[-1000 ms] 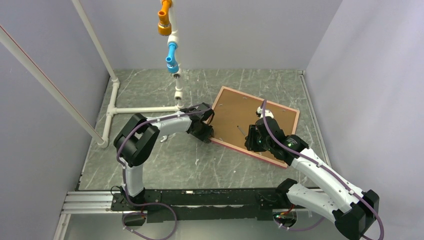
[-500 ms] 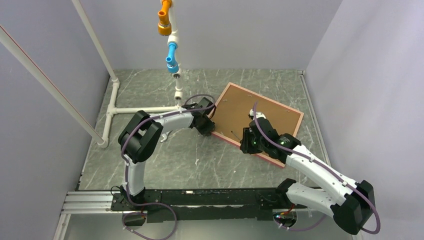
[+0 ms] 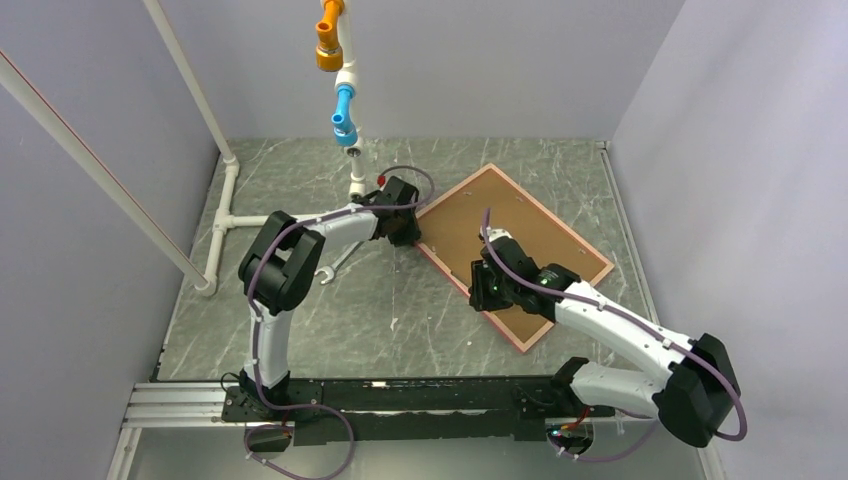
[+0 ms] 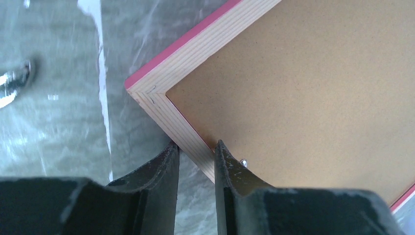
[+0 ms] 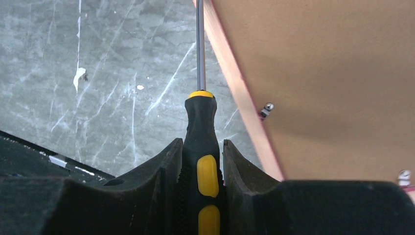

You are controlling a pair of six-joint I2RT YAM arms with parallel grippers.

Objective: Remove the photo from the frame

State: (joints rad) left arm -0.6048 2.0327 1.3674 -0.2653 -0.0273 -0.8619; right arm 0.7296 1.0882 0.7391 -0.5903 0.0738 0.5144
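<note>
One wrench [image 3: 336,262], seemingly, lies near the frame [image 3: 520,235].

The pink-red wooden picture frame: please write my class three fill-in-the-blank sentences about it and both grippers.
The pink-red wooden picture frame lies face ___, brown back up.
The left gripper is shut on the wooden edge of the ___.
The right gripper is shut on a black-and-yellow ___.
Missing words: down; frame; screwdriver.

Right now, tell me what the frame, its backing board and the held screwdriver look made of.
The frame: likely wood, pale layered grain on the bare edge, pink-red painted outer face. The backing board: probably fibreboard, matte brown, evenly speckled. The screwdriver: glossy metal shaft; black-and-yellow handle, apparently plastic or rubber, ribbed.
</note>
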